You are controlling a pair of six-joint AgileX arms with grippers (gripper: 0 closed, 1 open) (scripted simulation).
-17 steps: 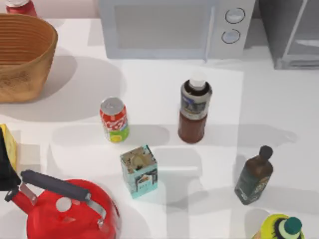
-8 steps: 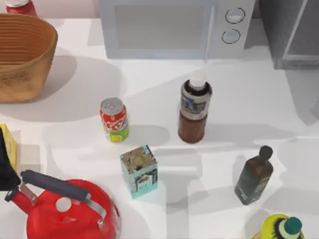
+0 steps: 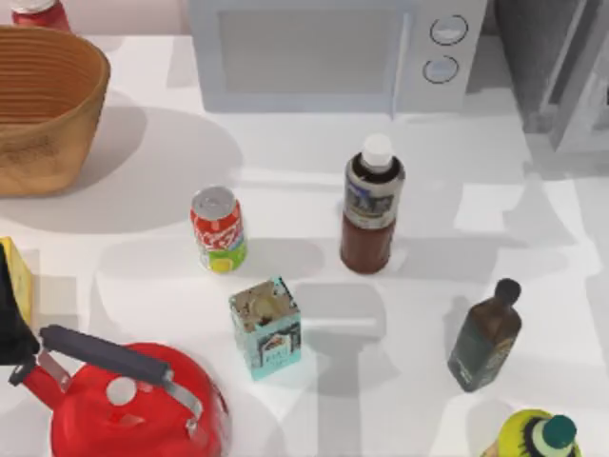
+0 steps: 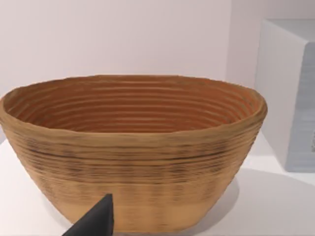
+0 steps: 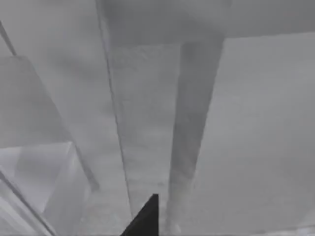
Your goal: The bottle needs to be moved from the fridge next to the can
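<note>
The bottle point(image 3: 371, 205), with a white cap, grey-blue label and reddish-brown contents, stands upright on the white table in front of the microwave. The red can point(image 3: 218, 228) stands upright to its left, a gap of bare table between them. The grey fridge point(image 3: 542, 57) is at the back right corner, its pale silver-framed door point(image 3: 582, 100) angled outward. A dark tip of my left gripper point(image 4: 96, 222) points at the wicker basket point(image 4: 133, 147). A dark tip of my right gripper point(image 5: 145, 216) faces grey fridge surfaces point(image 5: 147, 113) close up.
The white microwave point(image 3: 333, 52) is at the back centre and the basket point(image 3: 43, 105) at the back left. A teal carton point(image 3: 266, 327), red kettle point(image 3: 133, 400), dark green-brown bottle point(image 3: 485, 333) and yellow bottle point(image 3: 533, 436) crowd the front.
The fridge door's framed edge has swung further out at the top right. Shadows on the table's right side have shifted. The bottle and can have not moved.
</note>
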